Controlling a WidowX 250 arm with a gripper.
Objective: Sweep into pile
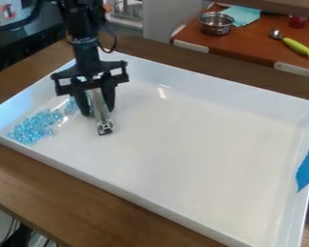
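Blue beads [33,127] look mostly gathered, strays left to tuck in.
They bunch, glassy and loose, at the left end of the glossy white tray [202,149] (nearly a pile, I'd say), a few trailing toward the far side; just right, the black gripper [98,112] is clamped on a pale tool [104,126] with a squarish patterned tip.

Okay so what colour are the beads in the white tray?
Light, see-through blue; the beads show in the camera view.
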